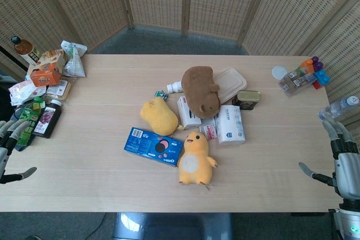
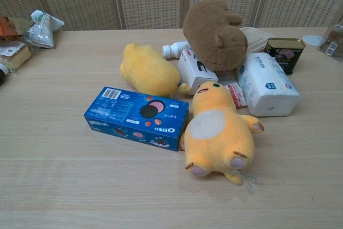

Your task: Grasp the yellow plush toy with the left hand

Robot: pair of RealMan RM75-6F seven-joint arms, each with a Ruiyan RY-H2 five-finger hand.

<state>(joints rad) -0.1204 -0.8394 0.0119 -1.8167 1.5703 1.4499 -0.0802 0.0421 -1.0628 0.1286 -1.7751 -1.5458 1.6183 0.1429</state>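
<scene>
Progress: nothing is grasped yet.
Left hand (image 1: 11, 139): fingers spread, empty, at the bench's left edge.
Toy (image 1: 158, 116): untouched, mid-bench.

I see a yellow plush toy (image 2: 149, 71), an orange one with a pale belly (image 2: 219, 133), a brown one (image 2: 214, 32), and a blue cookie box (image 2: 136, 116).

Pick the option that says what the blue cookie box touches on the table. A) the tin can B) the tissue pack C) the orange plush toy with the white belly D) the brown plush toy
C: in the chest view the blue cookie box lies with its right end against the orange plush toy, while the brown plush toy, tissue pack and tin can sit apart from it.
</scene>
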